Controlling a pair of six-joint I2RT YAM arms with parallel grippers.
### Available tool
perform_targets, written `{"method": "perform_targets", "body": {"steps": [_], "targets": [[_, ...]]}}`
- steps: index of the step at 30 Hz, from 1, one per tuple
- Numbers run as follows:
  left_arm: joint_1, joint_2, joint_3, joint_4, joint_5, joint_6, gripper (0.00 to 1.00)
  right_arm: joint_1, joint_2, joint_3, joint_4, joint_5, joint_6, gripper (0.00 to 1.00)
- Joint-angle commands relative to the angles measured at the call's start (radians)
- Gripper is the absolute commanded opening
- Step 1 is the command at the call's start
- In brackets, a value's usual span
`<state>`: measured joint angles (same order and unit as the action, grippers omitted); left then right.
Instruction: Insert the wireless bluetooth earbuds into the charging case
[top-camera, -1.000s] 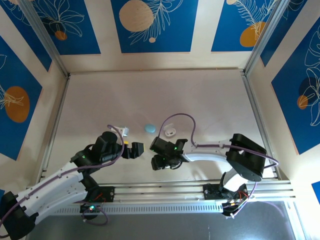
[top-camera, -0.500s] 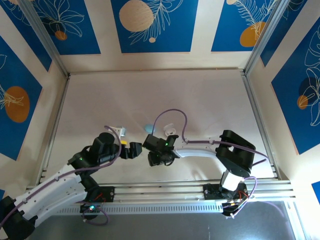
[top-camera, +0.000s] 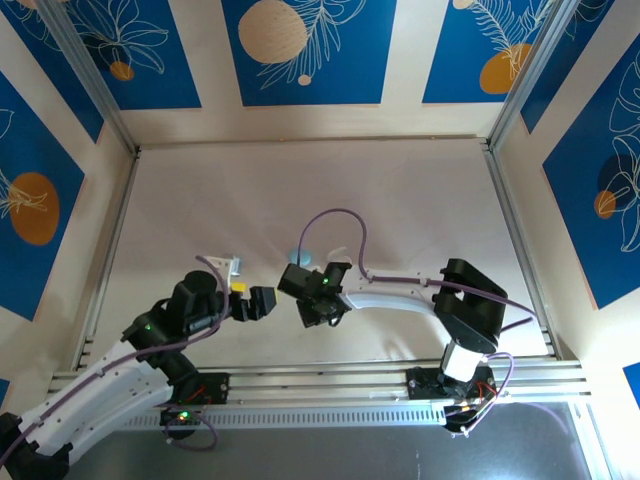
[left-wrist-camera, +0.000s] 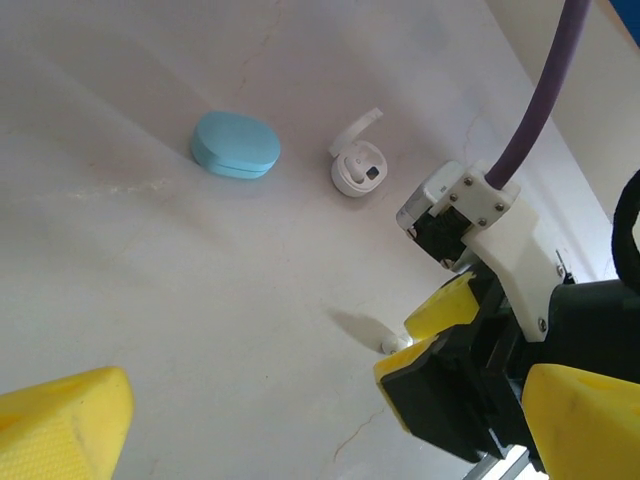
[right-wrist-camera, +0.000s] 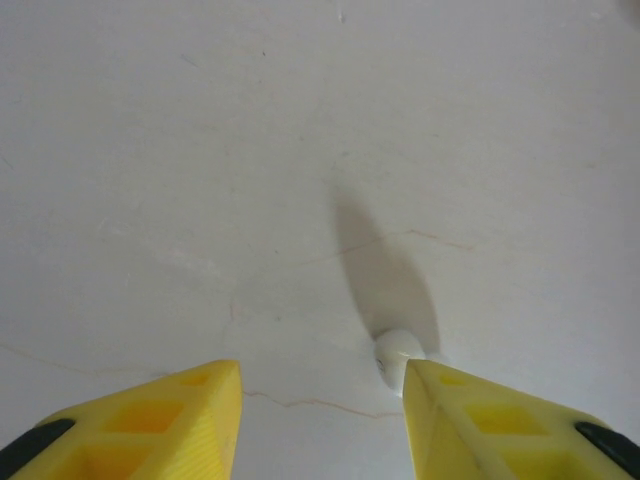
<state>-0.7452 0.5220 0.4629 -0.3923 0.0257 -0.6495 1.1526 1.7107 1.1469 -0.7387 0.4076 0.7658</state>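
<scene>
One white earbud (right-wrist-camera: 400, 355) lies on the pale table, below the inner tip of my right gripper's (right-wrist-camera: 320, 378) right-hand finger; the jaws stand apart above it, both fingers clear of it. In the left wrist view the same earbud (left-wrist-camera: 390, 345) shows between the right gripper's (left-wrist-camera: 400, 347) yellow tips. Beyond it rest a closed light blue charging case (left-wrist-camera: 235, 145) and an open white charging case (left-wrist-camera: 357, 170). My left gripper (left-wrist-camera: 320, 440) hangs wide open, holding nothing. From above, the left gripper (top-camera: 255, 298) faces the right gripper (top-camera: 310, 310).
The blue case (top-camera: 299, 257) lies just behind the right wrist, whose purple cable (top-camera: 345, 225) loops over the spot. Aluminium posts and patterned walls bound the table (top-camera: 420, 200) at the back and sides. A metal rail (top-camera: 330, 380) runs along the near edge.
The right gripper has turned and moved slightly away from the bases. The left arm has drawn back a little to the left.
</scene>
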Motion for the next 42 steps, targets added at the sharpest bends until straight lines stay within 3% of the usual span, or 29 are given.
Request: {"method": "perform_targets", "body": {"steps": [1,5,8,10,19,42], "targets": [[0.006,-0.051,0.030,-0.125,0.004,-0.007,1.00,0.017,-0.026,0.050,-0.142,0.074,-0.053,0.46],[0.007,-0.117,0.038,-0.248,0.091,-0.014,1.00,0.028,-0.003,0.078,-0.204,0.088,-0.102,0.43],[-0.006,-0.117,0.013,-0.219,0.219,-0.049,1.00,0.029,0.034,0.113,-0.243,0.092,-0.127,0.42],[-0.011,-0.099,0.006,-0.243,0.232,-0.072,1.00,0.029,0.062,0.137,-0.272,0.098,-0.129,0.41],[-0.029,-0.141,0.006,-0.269,0.120,-0.077,1.00,0.029,0.194,0.237,-0.349,0.111,-0.140,0.35],[-0.030,-0.197,0.009,-0.290,0.062,-0.077,1.00,0.071,0.394,0.406,-0.520,0.190,-0.099,0.32]]}}
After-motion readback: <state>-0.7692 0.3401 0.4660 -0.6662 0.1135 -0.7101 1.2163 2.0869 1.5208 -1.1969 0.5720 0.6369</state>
